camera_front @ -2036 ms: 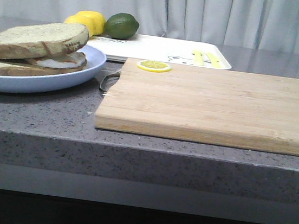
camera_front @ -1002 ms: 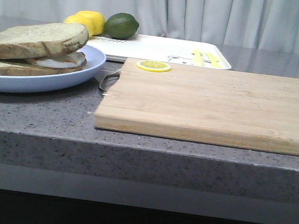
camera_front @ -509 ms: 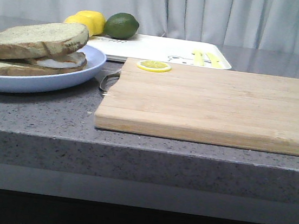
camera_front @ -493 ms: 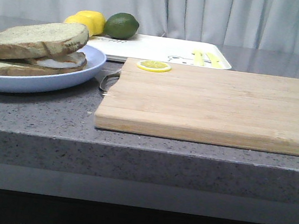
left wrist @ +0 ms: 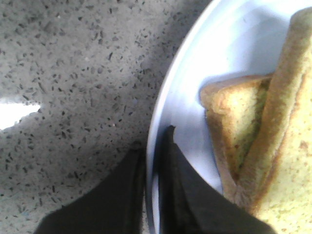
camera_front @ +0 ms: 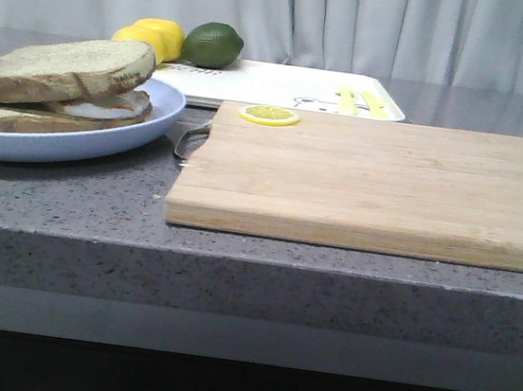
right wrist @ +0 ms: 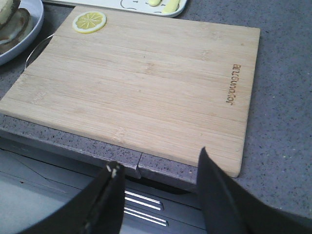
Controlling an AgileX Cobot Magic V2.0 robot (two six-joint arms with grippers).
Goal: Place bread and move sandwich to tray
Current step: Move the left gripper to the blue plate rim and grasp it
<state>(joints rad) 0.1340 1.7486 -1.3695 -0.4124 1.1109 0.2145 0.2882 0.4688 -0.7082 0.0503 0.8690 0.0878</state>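
Left pincer [left wrist: 152, 146]: clenched on the rim of the plate [left wrist: 170, 112], one finger inside the rim, one outside on the bench [left wrist: 73, 73]; a carrying grip, by my reading.
Sandwich [camera_front: 61, 80]: on the pale blue plate at 9 o'clock of the front view; top bread [camera_front: 67, 65] laid tilted over the egg and lower slice. Bread step looks done.
Lemon and avocado: at 11 o'clock, lemon [camera_front: 152, 36] beside avocado [camera_front: 213, 45], at the tray's left end.
Tray [camera_front: 275, 85]: white, at 12 o'clock behind the board, its left end close behind the plate. Sandwich not yet on it; the move is what's left.
Tray print: small cartoon bear near the rim; no readable words.
Lemon slice [camera_front: 269, 115]: on the board's far left corner.
Cutting board [camera_front: 368, 180]: centre to 3 o'clock, otherwise bare.
Board writing: burned-in mark near its right edge in the right wrist view, letters too unclear to read surely.
Right pincer [right wrist: 158, 187]: released, jaws wide apart, hanging over the bench's near edge, holding nothing.
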